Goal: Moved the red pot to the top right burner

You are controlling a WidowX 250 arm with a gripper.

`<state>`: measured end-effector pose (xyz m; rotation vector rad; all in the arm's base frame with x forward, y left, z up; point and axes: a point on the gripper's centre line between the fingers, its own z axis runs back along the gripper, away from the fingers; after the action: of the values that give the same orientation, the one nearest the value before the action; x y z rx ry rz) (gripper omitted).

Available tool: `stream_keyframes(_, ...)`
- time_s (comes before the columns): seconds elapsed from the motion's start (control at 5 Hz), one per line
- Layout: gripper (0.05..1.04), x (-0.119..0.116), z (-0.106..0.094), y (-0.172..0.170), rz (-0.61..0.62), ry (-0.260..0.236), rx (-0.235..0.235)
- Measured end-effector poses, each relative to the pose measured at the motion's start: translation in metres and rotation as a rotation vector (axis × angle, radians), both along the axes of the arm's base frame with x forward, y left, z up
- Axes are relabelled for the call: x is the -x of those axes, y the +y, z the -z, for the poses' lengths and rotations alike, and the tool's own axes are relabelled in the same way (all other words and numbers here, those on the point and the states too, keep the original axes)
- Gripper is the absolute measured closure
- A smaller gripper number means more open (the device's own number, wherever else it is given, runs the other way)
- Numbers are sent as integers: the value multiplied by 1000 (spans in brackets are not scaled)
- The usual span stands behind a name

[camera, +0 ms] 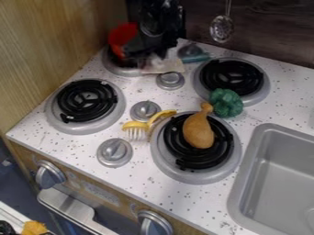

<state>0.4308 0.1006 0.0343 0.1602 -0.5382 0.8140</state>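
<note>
- Toy kitchen with a white speckled stove top [141, 179], a light wood panel [52, 36] on the left and a dark wood backdrop [270, 34].
- Nearest, along the front: an oven handle [67, 209] and grey control knobs. A grey sink [245, 195] is at the right.
- Front right burner [160, 160]: a brown toy drumstick [198, 131] lies across its black coil. Just beside this burner is a yellow-handled utensil [136, 125].
- Front left burner [86, 127]: a black coil in a grey ring.
- Farther back, the top right burner [233, 73] is the goal. The red pot is not on it, so the placing remains to be done. A green toy vegetable [226, 103] sits at its near edge and could get in the way of the pot.
- Top left burner [126, 72]: the red pot [121, 33] is here at the back left, well apart from the goal. Whether it rests on the coil or is slightly raised cannot be told.
- The black gripper [142, 49] is right at the pot, partly covering it. How far open it is, and whether it has hold of the pot, cannot be told.
- The task looks to be in its early part: the reach seems done; a secure grip, the carry rightward, lowering and release probably remain.
- Farthest: a ladle [221, 28] hangs against the backdrop.
</note>
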Motion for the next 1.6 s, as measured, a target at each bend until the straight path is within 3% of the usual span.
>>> stream_keyframes(0.2, 732, 2, -1, 4, -13, 8, -25)
stream_keyframes(0.6, 732, 2, -4, 4, -30, 8, -73)
stream_keyframes(0.8, 732, 8, -10, -3, -10, 34, -97)
stream_keyframes(1.0, 732, 11, -30, -20, 100, 71, -96)
stream_keyframes(1.2, 732, 18, -27, -40, 223, 159, -82)
stream_keyframes(1.4, 732, 20, -39, -62, 340, 192, -60)
stream_keyframes(1.6, 732, 27, -36, -79, 450, 259, -25)
